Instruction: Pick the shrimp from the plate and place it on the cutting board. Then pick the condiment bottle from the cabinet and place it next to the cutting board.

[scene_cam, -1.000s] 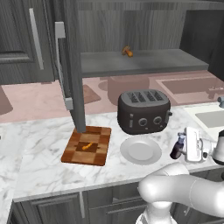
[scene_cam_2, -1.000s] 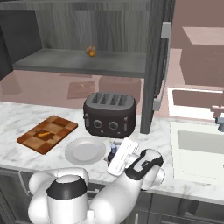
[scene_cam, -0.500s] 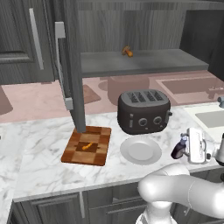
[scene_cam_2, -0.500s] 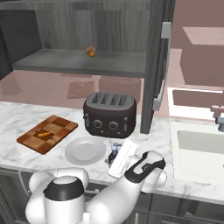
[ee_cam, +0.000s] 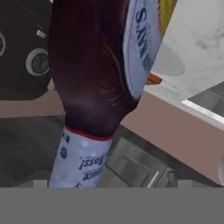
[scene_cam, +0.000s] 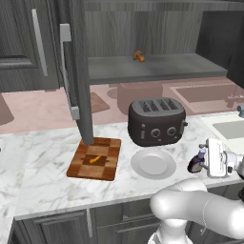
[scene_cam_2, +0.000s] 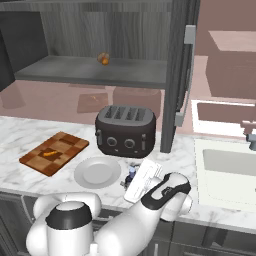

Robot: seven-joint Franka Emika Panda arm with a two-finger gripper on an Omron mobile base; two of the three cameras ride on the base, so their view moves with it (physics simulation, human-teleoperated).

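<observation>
Cabinet of dark grey wood grain (scene_cam: pixel 143 28) takes up the back of my base views, its door (scene_cam: pixel 78 95) swung open with the long silver bar handle (scene_cam: pixel 66 71) facing me; on its grey shelf (scene_cam: pixel 181 66) sits a small orange-brown object with a stem (scene_cam: pixel 138 56). Below runs the white marble counter (scene_cam: pixel 43 176), with a pale sink (scene_cam: pixel 228 128) at its right end; a dark four-slot toaster (scene_cam: pixel 155 121) stands near the middle of the counter. Left of the toaster and just in front of the door's lower edge lies the checkered wooden cutting board (scene_cam: pixel 78 167); the round light grey plate (scene_cam: pixel 153 163) lies bare between the board and the arm, in front of the toaster. My gripper (scene_cam: pixel 205 161) hangs low over the counter's front edge, right of the plate, with its jaws spread wide; the small dark reddish-brown condiment bottle (scene_cam: pixel 194 165) is on the counter just beside the plate, right at the fingertips, and in the hand view its body and pale labelled cap crowd the lens; I cannot tell whether the fingers touch it. The tiny curved orange shrimp (scene_cam: pixel 95 159) rests near the middle of the cutting board.
</observation>
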